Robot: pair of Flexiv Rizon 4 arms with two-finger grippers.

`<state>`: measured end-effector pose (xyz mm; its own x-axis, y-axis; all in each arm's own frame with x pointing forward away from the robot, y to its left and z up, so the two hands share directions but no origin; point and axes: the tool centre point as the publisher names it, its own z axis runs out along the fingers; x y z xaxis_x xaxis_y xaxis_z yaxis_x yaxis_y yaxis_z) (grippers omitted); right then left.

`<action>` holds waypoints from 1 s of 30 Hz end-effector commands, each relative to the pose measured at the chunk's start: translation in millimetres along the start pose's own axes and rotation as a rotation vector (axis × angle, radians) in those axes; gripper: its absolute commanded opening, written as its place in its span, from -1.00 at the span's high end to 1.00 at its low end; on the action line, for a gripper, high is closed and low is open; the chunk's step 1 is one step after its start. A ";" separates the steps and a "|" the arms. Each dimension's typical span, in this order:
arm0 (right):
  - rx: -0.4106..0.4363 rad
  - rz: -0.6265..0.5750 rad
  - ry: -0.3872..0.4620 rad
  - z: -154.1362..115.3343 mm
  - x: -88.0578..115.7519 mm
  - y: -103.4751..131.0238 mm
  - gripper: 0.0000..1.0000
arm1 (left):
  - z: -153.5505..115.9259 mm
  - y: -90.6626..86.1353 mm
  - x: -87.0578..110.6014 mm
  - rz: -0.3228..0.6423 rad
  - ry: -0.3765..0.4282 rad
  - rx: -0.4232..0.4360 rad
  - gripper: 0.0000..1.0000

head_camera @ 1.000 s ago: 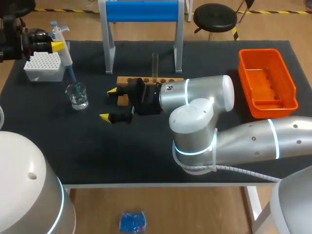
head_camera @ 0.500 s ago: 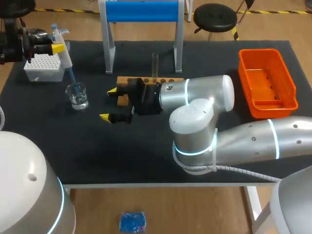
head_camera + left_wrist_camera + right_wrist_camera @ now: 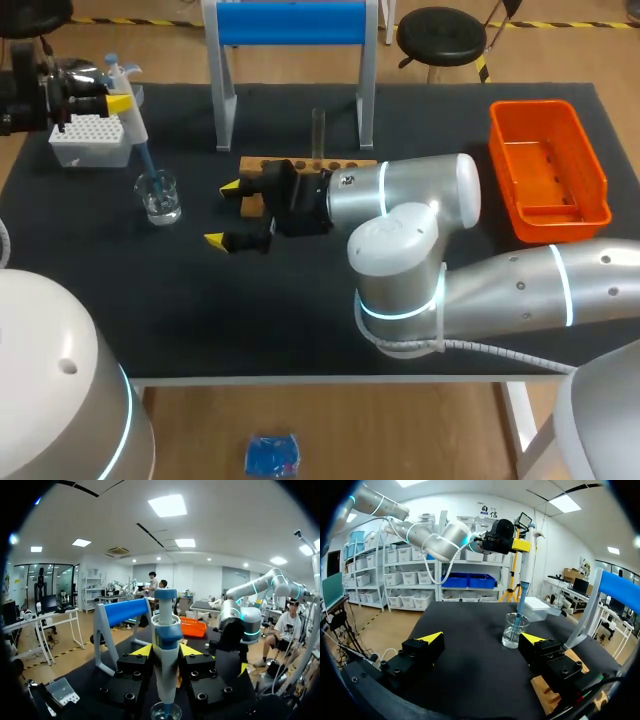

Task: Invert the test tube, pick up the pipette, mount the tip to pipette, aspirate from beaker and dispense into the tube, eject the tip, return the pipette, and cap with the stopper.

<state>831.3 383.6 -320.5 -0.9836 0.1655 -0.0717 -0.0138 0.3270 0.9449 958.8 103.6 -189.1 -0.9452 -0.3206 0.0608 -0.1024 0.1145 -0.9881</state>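
Left wrist view: pipette (image 3: 165,640) gripped between jaws, tip in beaker (image 3: 159,713).

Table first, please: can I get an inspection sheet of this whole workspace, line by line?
Surface: black table.
Job's things: pipette with its tip down in the beaker; tip box; test tube upright in the wooden rack; orange tray; blue-topped stand.
Clutter: nothing seen.
Grippers: left gripper shut on the pipette; right gripper open, holding nothing, beside the rack.
Cables: pale cable along the right arm.
Surroundings: nothing seen touching the table.
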 end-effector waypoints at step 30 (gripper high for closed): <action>0.002 0.000 0.004 -2.1 -0.6 0.0 -1.00 | 1.7 -1.5 -3.5 -0.032 0.005 -0.021 1.00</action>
<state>831.6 383.4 -320.7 -0.9837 0.1648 -0.0714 -0.0139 0.3267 0.9450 962.2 102.7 -188.6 -0.9424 -0.3216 0.0920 -0.1378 0.1227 -0.9828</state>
